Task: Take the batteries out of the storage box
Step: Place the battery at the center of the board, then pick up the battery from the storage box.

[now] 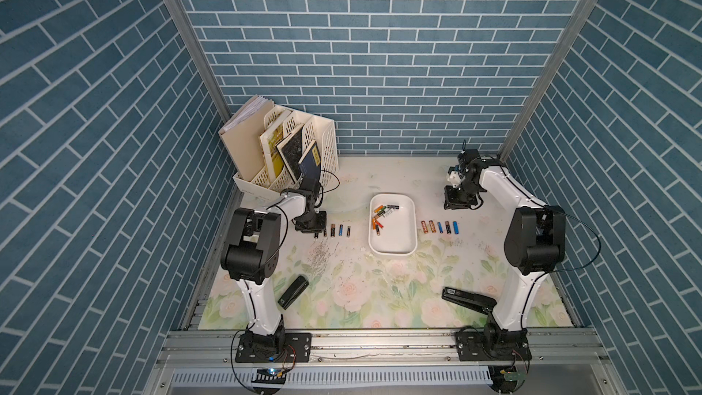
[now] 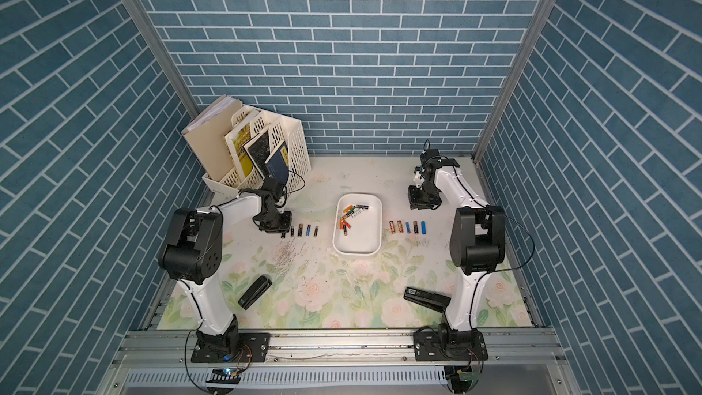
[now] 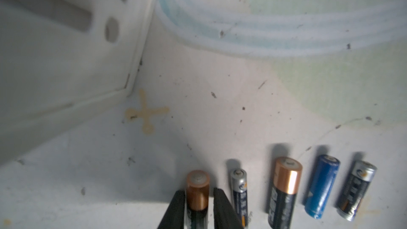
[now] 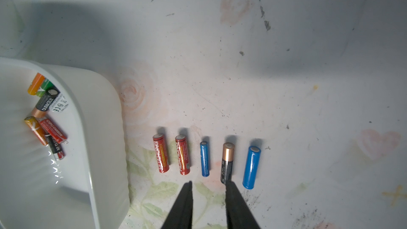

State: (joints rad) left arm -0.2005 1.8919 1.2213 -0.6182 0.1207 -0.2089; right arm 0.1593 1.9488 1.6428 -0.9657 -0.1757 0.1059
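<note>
Both top views are showing the two arms reaching out from the near rail over the floral table [image 1: 361, 298]. The left arm [image 1: 262, 290] is rising from its base, bending at its black elbow and stretching its white forearm forward, so the left gripper [image 3: 199, 191] is pointing down at the tabletop. In the left wrist view its fingers [image 3: 176, 208] are standing slightly apart astride a copper-topped battery [image 3: 197, 186] lying flat on the table. One finger is sitting against it and a thin gap is showing beside the other, so nothing is being squeezed. That battery is ending the left row [image 1: 336, 230] of five, to the left of the storage box [image 1: 395, 241].

The right arm [image 1: 509, 298] is folding the same way, its forearm reaching farther toward the back wall. The right gripper [image 4: 208, 182] is hanging nose-down above the table with its fingers parted and nothing between them. In the right wrist view one tip is overlapping the end of a copper-and-black battery [image 4: 228, 161] in the right row [image 1: 438, 226] of five.

The white storage box is sitting between the two rows, with several loose batteries [image 1: 381, 216] lying jumbled in its far left part. A cream file rack [image 1: 323, 146] is standing at the far left corner. Two black staplers [image 1: 292, 290] [image 1: 469, 298] are lying near the front.
</note>
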